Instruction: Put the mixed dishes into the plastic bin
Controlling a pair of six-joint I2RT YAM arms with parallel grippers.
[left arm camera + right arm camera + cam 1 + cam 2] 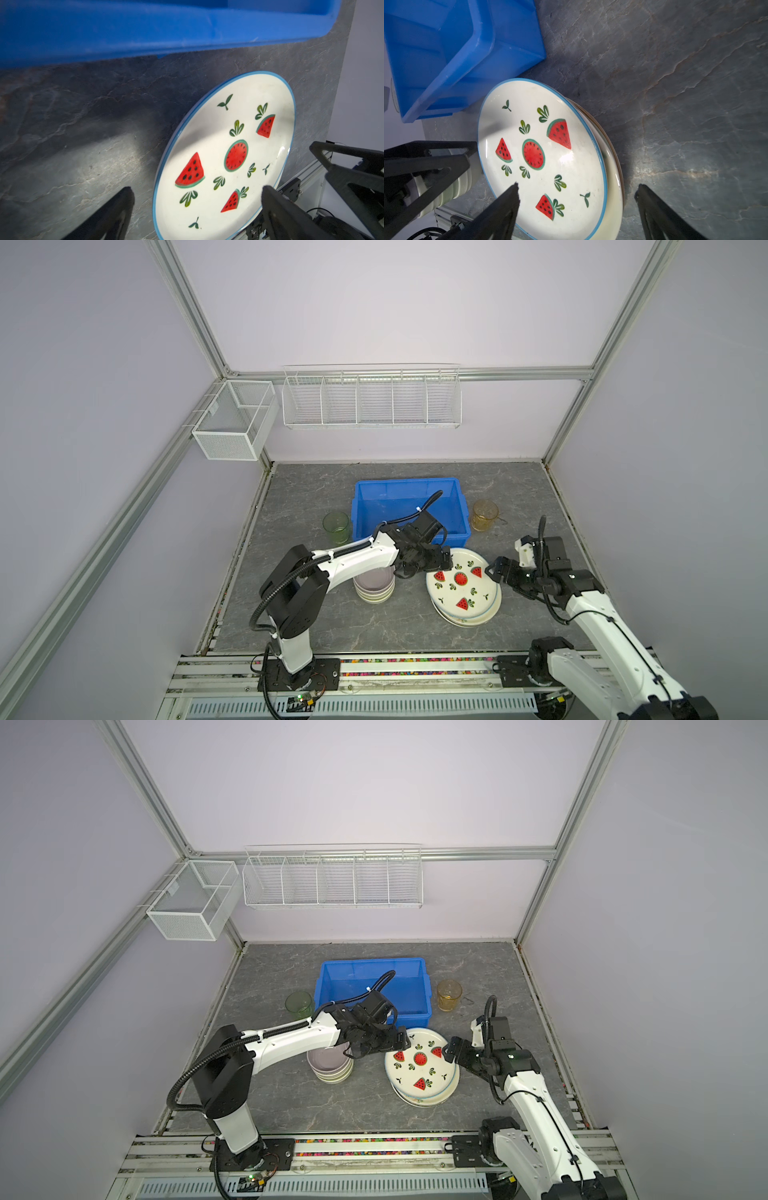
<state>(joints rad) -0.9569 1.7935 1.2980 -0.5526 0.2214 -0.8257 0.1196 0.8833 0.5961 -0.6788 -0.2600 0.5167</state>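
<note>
The watermelon-print plate (461, 587) lay topmost on a stack of plates (467, 620), on the grey stone-patterned table (332, 626) just in front of the blue plastic bin (374, 497), near its right corner. The left gripper (195, 191) hung over the plate's left edge, jaws spread wide and gripping nothing. One finger was over the plate and the other over bare table. The right gripper (577, 187) hung at the opposite edge, equally wide and gripping nothing, straddling the stack's rim. A stack of bowls (374, 587), lilac on top, sat left of the plates under the left arm. A translucent green cup (336, 526) stood just left of the bin and an amber cup (484, 515) just right.
</note>
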